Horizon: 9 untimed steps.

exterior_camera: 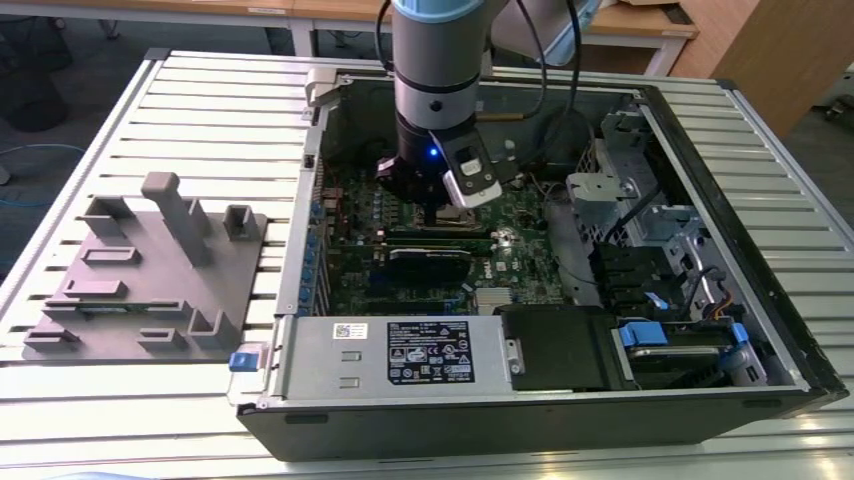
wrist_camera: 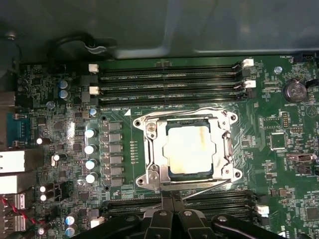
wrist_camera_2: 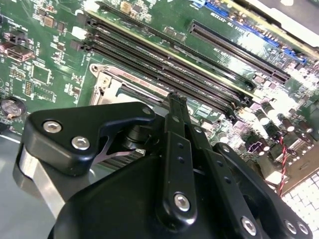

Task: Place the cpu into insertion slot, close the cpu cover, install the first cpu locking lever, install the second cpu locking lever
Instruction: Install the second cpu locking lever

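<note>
My claw (wrist_camera: 172,196) hangs over the motherboard (wrist_camera: 279,164), beside the socket.
The cpu (wrist_camera: 192,149) sits under the lowered cpu cover (wrist_camera: 187,149); my fingers are pressed together, empty.

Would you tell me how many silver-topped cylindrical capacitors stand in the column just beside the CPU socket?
4 capacitors, in one column in the first wrist view beside the cpu cover. Others stand elsewhere on the board.
</note>
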### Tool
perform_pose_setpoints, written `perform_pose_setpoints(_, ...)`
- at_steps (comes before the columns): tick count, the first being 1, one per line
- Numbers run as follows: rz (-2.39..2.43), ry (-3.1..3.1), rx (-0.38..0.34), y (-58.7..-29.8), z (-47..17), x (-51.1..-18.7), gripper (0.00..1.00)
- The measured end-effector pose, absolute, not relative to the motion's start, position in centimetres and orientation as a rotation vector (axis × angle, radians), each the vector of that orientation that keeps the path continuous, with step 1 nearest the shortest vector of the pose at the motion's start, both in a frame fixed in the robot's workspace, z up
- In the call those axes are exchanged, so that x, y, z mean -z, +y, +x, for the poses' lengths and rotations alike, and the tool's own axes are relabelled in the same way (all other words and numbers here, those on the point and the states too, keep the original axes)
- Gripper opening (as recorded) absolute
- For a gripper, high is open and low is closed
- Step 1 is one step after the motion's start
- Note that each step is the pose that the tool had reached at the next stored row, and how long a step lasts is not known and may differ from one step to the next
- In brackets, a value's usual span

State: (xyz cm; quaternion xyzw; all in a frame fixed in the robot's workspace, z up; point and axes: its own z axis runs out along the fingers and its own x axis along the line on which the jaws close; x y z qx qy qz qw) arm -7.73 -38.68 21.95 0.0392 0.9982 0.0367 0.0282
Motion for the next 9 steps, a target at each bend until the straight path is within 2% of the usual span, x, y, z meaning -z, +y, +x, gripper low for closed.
perform_pose_setpoints(9, 0.121, 3.081, -0.113, -38.68, -8.35, -21.47, 0.11)
